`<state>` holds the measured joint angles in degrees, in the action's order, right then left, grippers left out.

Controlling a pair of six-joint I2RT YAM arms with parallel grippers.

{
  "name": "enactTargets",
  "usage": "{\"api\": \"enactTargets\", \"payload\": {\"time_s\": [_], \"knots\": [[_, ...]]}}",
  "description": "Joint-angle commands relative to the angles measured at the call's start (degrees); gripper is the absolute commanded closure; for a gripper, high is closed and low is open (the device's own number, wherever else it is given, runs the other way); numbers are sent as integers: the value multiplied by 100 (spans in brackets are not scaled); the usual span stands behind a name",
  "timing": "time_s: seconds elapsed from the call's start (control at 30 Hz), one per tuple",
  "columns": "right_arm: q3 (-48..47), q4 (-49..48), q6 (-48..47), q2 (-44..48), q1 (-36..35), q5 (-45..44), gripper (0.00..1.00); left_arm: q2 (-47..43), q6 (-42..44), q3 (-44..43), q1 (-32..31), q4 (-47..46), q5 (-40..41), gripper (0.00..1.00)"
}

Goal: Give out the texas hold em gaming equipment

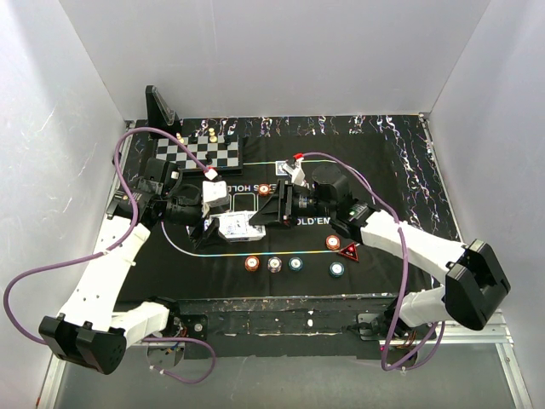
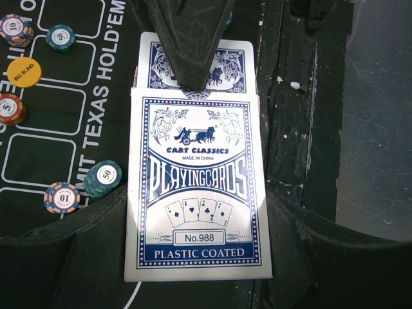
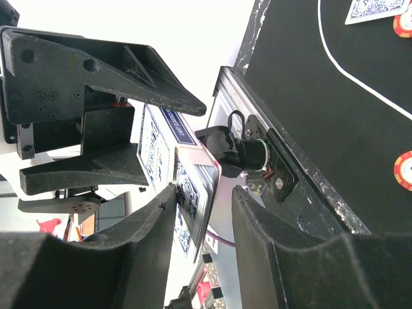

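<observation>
Cards (image 2: 233, 67) poke out of the open end of their box (image 2: 196, 193), which is held up over the left part of the mat (image 1: 400, 170).

The desk (image 1: 281, 308) is dark and scuffed, and the mat covers most of it. The mat is black with white lines and TEXAS HOLD'EM lettering. A chessboard (image 1: 203, 154) with a few pieces lies at its far left corner.

The left claw (image 1: 220, 227) is clamped on the box, one finger on each long side. The box is white and blue and printed PLAYINGCARDS. The right claw (image 3: 203, 193) meets it from the other side with its jaws apart, straddling the protruding cards. One finger is at the pack's face and a gap shows before the other.

A lone card (image 3: 372, 9) lies back-up on the mat.

Near the mat's front edge three chips lie in a row, close together but apart: an orange chip (image 1: 252, 263), a white-pink chip (image 1: 274, 263) and a teal chip (image 1: 295, 264). Right of them a red chip (image 1: 333, 243) lies just beside a red triangle (image 1: 350, 252), with a fifth chip (image 1: 337, 269) just in front of them. In the left wrist view a yellow disc (image 2: 24, 71) marked BIG BLIND lies on the mat among more chips.
</observation>
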<state>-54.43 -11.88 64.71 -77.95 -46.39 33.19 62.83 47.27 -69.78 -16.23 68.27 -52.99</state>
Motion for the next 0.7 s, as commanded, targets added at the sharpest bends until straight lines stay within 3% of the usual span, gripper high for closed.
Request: {"api": "enactTargets", "payload": {"time_s": [0.0,0.67], "knots": [[196,-262,59,333,104,-32,54,-87,-59,-124,32,-95,-299,55],[609,-183,218,1019,605,82,56,-121,-490,-27,23,-490,-422,57]]}}
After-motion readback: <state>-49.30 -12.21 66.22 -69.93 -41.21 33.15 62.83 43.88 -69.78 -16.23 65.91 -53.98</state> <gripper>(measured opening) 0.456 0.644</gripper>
